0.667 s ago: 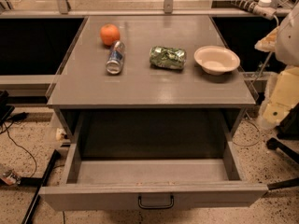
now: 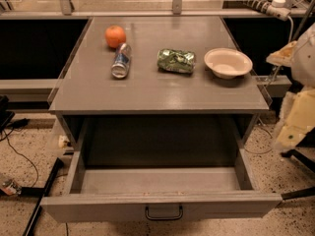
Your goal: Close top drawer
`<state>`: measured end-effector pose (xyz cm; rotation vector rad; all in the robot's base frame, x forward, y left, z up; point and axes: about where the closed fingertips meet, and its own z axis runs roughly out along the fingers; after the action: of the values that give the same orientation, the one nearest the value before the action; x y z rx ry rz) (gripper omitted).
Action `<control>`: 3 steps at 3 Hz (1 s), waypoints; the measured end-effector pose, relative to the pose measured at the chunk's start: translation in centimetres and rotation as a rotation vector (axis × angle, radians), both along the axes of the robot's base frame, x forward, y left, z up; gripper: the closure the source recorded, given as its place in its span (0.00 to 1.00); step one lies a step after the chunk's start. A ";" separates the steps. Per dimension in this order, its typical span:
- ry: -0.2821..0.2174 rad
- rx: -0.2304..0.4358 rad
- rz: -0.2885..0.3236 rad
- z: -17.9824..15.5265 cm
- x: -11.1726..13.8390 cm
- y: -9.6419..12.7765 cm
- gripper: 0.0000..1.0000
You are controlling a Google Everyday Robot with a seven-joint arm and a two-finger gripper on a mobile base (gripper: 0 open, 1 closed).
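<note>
The drawer (image 2: 162, 181) stands pulled far out from under the table (image 2: 162, 92), toward the camera. Its deep grey box is open to view and nothing shows inside it. Its flat front runs along the bottom edge of the view, with a black loop handle (image 2: 164, 213) at its centre.

The gripper (image 2: 295, 119) hangs at the right edge of the view, beside the table's right front corner and above the speckled floor (image 2: 29, 141). It is a pale, blurred shape, well apart from the drawer and the handle. It is almost fully open and holds nothing.

On the table an orange (image 2: 115, 36) sits at the back left. Just in front of it a can (image 2: 121, 60) lies on its side, its end toward the camera. Near the middle lies a crumpled green thing, perhaps a bag (image 2: 176, 60). To its right stands a pale bowl (image 2: 228, 63), upright and near the right edge. The four are apart from one another, save the orange and can, which are close.

Black cables (image 2: 19, 151) trail over the floor on the left
</note>
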<state>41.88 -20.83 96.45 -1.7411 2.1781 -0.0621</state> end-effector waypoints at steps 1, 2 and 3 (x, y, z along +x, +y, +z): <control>0.030 0.021 0.033 -3.5 -3.3 0.5 0.19; 0.041 0.045 0.036 -8.4 -6.6 -0.1 0.43; 0.091 0.041 0.029 -11.3 -7.9 -0.5 0.66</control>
<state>33.99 -21.30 85.14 -1.7850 2.2009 0.0694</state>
